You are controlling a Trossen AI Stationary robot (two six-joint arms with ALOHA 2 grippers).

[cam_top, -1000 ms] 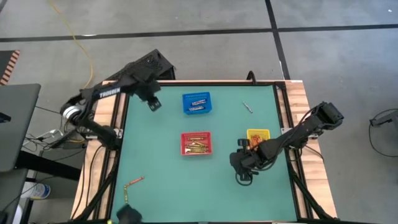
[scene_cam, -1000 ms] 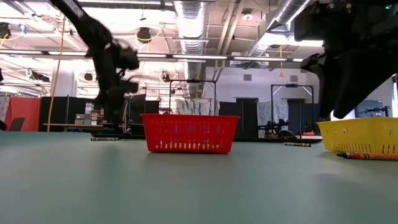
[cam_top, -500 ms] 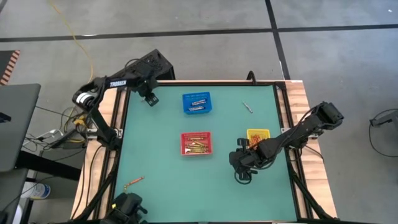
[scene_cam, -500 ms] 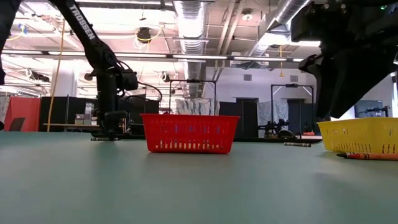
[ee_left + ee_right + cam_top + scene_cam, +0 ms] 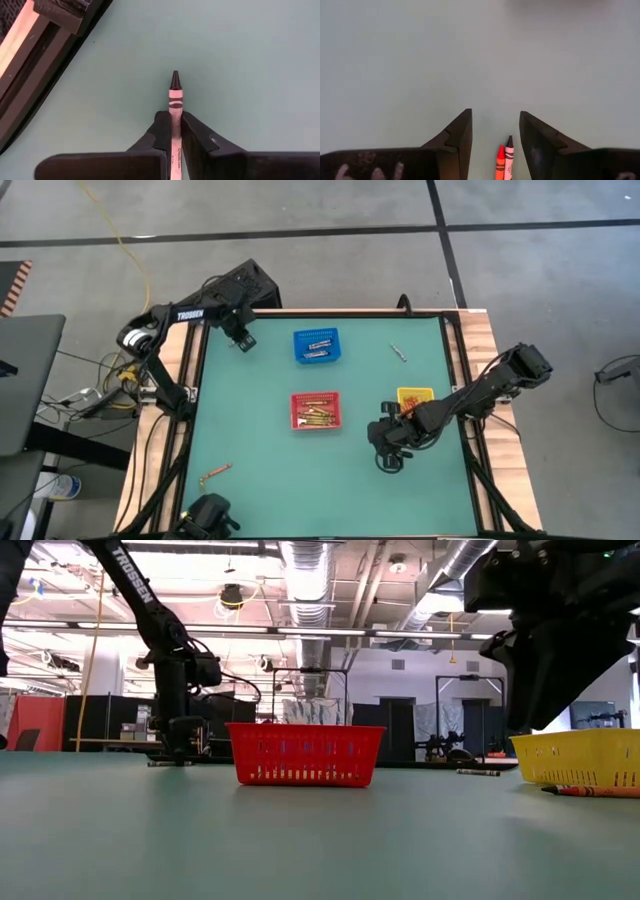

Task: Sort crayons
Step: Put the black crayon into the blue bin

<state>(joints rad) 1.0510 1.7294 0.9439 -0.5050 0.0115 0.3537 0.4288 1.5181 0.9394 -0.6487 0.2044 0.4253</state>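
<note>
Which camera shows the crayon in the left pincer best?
The left wrist view: the grey crayon sits clamped in the left pincer, dark tip showing. The high view shows only a bit of the crayon beside that pincer; low view shows just the crayon's ends on either side of it.

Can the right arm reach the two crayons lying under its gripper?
Probably yes. The right gripper hangs open over the orange crayon and the dark-tipped crayon, which lie side by side between its fingers, with bare green table around them and nothing in the way.

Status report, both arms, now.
Left gripper shut on a grey crayon at the table's far-left corner. Right gripper open over two crayons near the yellow basket. Nothing blocking.
</note>
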